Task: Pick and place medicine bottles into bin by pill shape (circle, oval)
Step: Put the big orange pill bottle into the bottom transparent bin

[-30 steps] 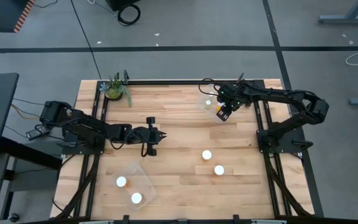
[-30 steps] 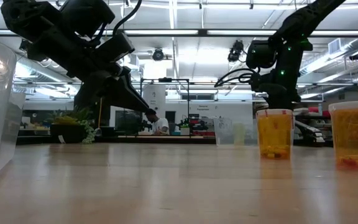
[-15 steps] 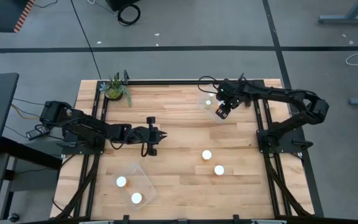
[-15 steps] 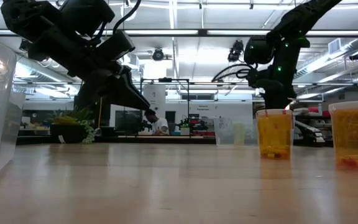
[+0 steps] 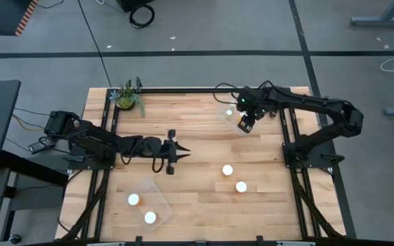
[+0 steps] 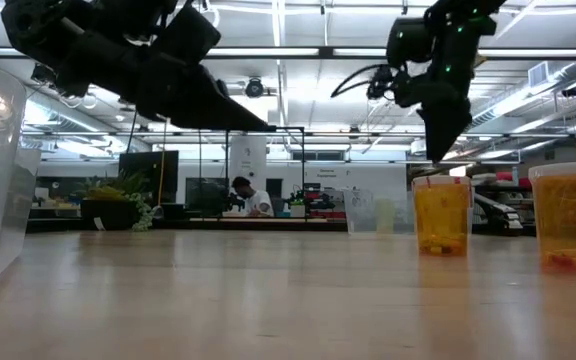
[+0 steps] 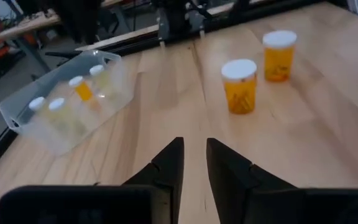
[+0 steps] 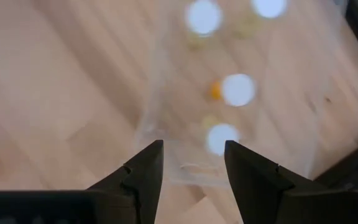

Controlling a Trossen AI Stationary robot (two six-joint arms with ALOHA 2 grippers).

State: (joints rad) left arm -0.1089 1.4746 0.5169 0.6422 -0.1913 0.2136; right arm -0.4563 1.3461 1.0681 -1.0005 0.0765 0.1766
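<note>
Two orange medicine bottles with white caps (image 5: pixel 228 169) (image 5: pixel 241 186) stand upright on the wooden table, right of centre; the left wrist view shows them too (image 7: pixel 240 85) (image 7: pixel 278 55). A clear bin (image 5: pixel 224 117) at the far right holds several bottles (image 8: pixel 238 89). My right gripper (image 5: pixel 246 123) (image 8: pixel 191 163) hangs open above this bin's near edge, empty. A second clear bin (image 5: pixel 157 198) at the near left holds two bottles (image 5: pixel 134 199). My left gripper (image 5: pixel 176 152) (image 7: pixel 194 155) hovers over the table's middle, pointing nearly level toward the right, with a narrow gap between its fingers and nothing in it.
A small potted plant (image 5: pixel 127 97) stands at the far left corner. Black frame rails (image 5: pixel 286 137) run along both sides of the table. Bare wood lies between the two bins and around the two standing bottles.
My right gripper has risen straight above the far right bin, still pointing down. My left gripper has tipped up from slanting downward to nearly level, its tips reaching farther toward the table's right.
</note>
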